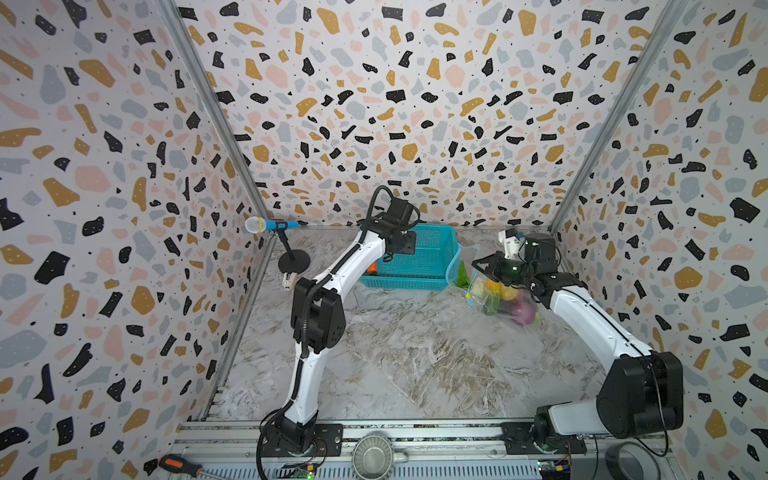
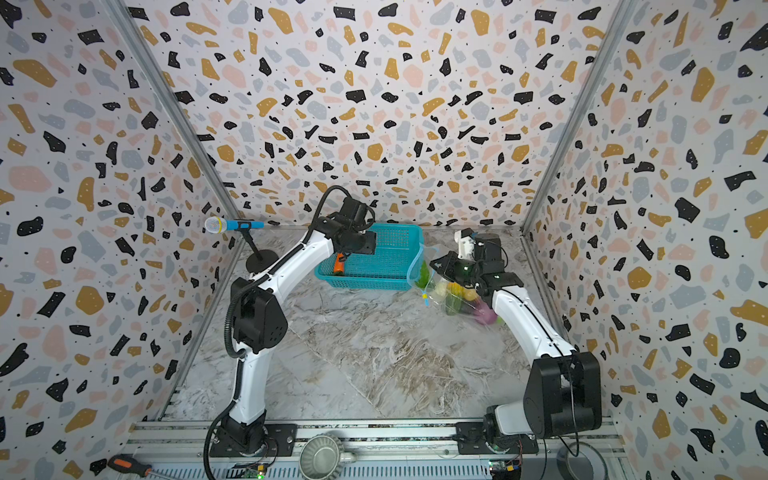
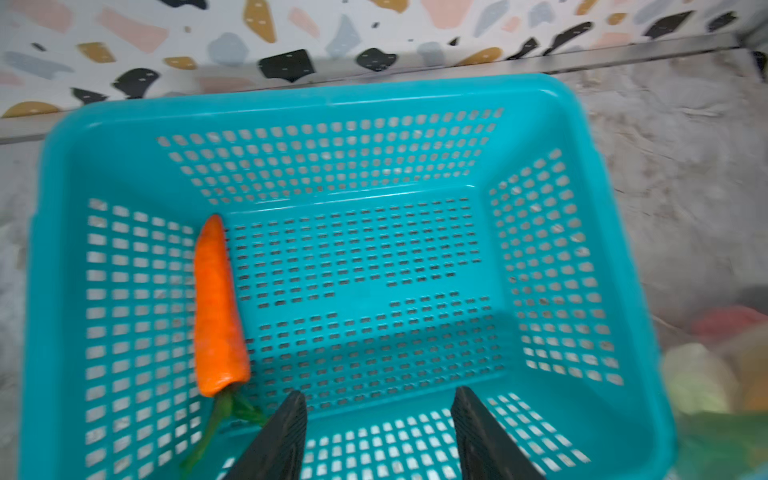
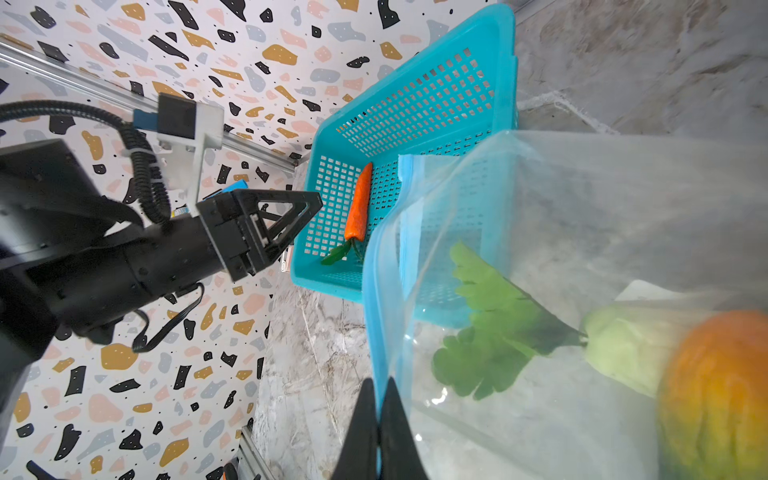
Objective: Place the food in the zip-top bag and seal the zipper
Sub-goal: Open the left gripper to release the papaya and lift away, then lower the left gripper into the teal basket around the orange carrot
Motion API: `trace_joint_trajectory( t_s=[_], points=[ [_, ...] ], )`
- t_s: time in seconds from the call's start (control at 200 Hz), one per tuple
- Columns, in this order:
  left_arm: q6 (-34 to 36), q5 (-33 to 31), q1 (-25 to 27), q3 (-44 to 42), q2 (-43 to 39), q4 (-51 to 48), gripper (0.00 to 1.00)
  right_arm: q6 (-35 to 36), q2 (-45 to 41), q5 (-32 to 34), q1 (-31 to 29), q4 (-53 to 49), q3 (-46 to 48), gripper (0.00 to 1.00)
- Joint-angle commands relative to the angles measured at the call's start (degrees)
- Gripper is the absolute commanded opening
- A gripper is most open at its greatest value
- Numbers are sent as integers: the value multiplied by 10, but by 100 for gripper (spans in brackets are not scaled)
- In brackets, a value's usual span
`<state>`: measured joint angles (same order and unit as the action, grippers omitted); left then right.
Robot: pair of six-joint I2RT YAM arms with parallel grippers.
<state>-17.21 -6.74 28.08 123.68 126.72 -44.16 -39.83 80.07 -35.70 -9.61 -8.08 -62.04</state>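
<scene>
Three terrazzo walls [image 1: 374,104] enclose a marbled tabletop [image 1: 415,365].

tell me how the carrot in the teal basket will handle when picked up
The carrot looks like stiff moulded plastic, so it should lift in one piece. Its smooth, tapered body may roll or slip when squeezed. Its thin green leaves look floppy and will probably dangle.

We can read no text, number, brand or sign anywhere in these views. The white patch [image 4: 642,291] on the zip-top bag [image 4: 582,208], on the far right of the scene, is too blurred for us to make out any print.
</scene>
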Motion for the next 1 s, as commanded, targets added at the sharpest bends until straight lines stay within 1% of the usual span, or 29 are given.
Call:
trace_joint_trajectory(
  t_s=[0.0, 0.07, 0.285, 0.4, 0.601, 0.996],
  points=[
    [27, -64, -17, 37, 38, -47, 57, -2, -11, -13, 1, 18, 0, 0],
    [30, -80, -26, 59, 62, -56, 57, -3, -9, -16, 1, 19, 0, 0],
    [26, -89, -40, 92, 117, -54, 52, -2, -10, -16, 0, 16, -5, 0],
    [21, -92, -40, 78, 128, -31, 49, -3, -7, -15, 1, 19, -5, 0],
    [20, -143, -43, 74, 146, -22, 49, -5, -5, -16, -1, 23, -3, 0],
    [10, -146, -52, 52, 163, -5, 45, -2, -3, -16, -1, 19, -3, 0]
  ],
)
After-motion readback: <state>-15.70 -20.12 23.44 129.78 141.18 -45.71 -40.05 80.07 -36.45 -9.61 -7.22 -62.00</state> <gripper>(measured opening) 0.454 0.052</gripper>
